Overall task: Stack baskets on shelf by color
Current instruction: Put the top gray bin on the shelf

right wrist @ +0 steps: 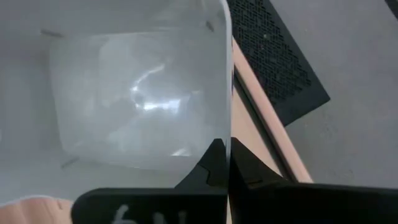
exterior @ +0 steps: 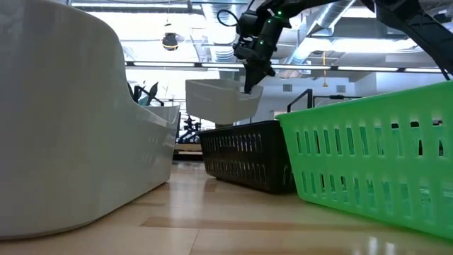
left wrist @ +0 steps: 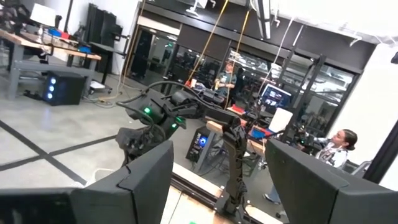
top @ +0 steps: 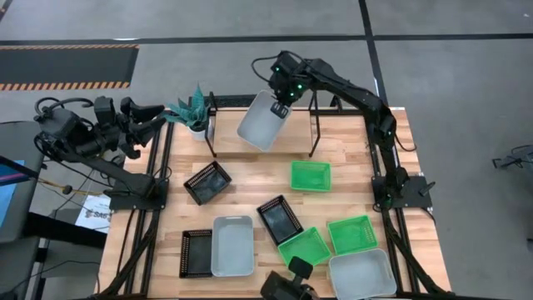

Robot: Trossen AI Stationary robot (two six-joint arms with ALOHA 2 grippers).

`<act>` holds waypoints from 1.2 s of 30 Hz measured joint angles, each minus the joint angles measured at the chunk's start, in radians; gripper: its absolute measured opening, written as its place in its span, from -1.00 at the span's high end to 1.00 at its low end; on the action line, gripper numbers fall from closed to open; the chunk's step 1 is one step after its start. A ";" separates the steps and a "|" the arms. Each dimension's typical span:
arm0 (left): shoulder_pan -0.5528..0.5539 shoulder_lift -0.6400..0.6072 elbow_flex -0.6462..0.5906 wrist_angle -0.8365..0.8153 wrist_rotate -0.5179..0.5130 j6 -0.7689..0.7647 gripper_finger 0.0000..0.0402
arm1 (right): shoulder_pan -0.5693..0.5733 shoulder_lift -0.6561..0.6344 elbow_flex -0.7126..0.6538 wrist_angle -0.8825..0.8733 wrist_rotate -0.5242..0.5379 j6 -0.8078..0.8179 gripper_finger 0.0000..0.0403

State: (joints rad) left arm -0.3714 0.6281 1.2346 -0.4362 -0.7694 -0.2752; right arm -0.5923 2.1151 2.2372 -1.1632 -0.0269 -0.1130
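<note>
My right gripper is at the table's far side, shut on a translucent grey-white basket that hangs tilted above the black wire shelf. In the low view the same basket hangs clear under the gripper. On the table lie three green baskets, three black ones and two more grey-white ones. My left gripper is open and waits off the table's far-left corner, touching nothing. My right gripper pinches the grey-white basket by the rim of one wall, one finger inside and one outside. The fingers come from above, pointing down. The basket is lifted clear and hangs tilted below them, over the shelf.
A teal spiky potted plant stands by the shelf's left end. The green basket and a grey-white basket fill the near edge in the low view. Bare wood lies between the shelf and the black and green baskets in front of it.
</note>
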 joint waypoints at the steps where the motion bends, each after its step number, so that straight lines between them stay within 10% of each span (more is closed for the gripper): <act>1: 0.000 0.000 0.000 0.000 -0.003 0.000 -0.22 | 0.000 0.000 0.000 0.006 0.000 -0.003 0.98; 30: 0.000 0.000 0.000 0.000 -0.006 0.001 -0.22 | -0.039 0.001 -0.166 0.167 -0.056 -0.046 0.83; 36: 0.000 0.000 0.000 0.000 -0.006 0.002 -0.22 | -0.039 0.001 -0.166 0.182 -0.053 -0.068 0.54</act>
State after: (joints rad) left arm -0.3717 0.6281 1.2346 -0.4366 -0.7750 -0.2736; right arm -0.6312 2.1159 2.0708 -0.9812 -0.0796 -0.1813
